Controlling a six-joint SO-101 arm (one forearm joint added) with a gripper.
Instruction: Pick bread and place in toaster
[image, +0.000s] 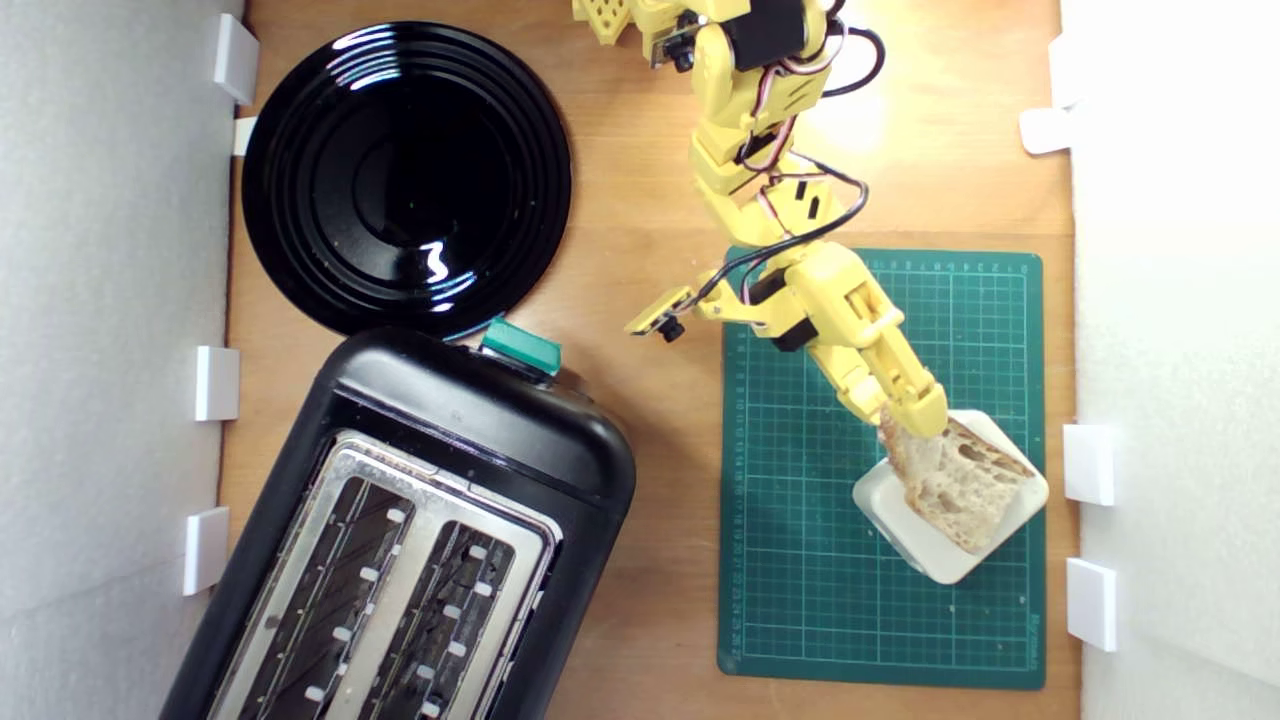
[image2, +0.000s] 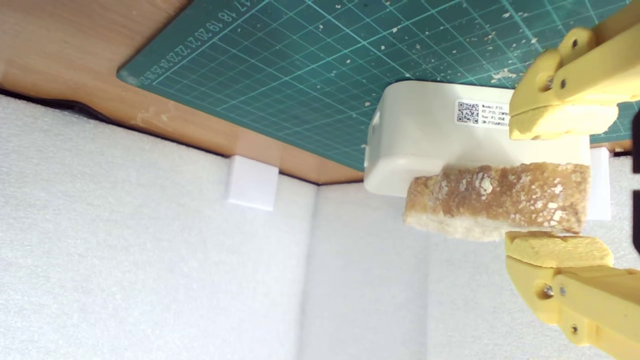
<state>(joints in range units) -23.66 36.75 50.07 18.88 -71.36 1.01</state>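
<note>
The step in hand is, as I judge it, the grasp of the bread: the pick is being made, and the carry to the toaster is not yet done.

In the wrist view, the gripper (image2: 555, 184) stands nearest to the camera. Its two yellow jaws are spread a little wider than the crust edge of the bread (image2: 495, 200), one on each side. The lower jaw seems to touch the crust. Between the upper jaw and the bread a narrow gap shows, so I would say the gripper is around the slice and not yet pinching it firmly. The slice does not hang free yet.

Just behind, the bread rests against the white block (image2: 425, 145), which carries a small label. In the exterior view the slice (image: 960, 480) lies on top of this block (image: 935, 560), at the far corner of the green cutting mat (image: 800, 560) on the exterior view's right. The gripper (image: 905, 420) meets the slice at its narrow end.

The next move calls for pressing the jaws together until the crust is held, then a lift straight up from the block. After that comes a long carry across the bench (image: 650, 200) to the toaster (image: 420, 540), well apart on the exterior view's left. Its slots (image: 390, 590) are narrow and lie slanted, so the slice must be turned in line with one slot and held upright before it goes down. The black plate (image: 405, 175), farthest away, plays no part.
</note>
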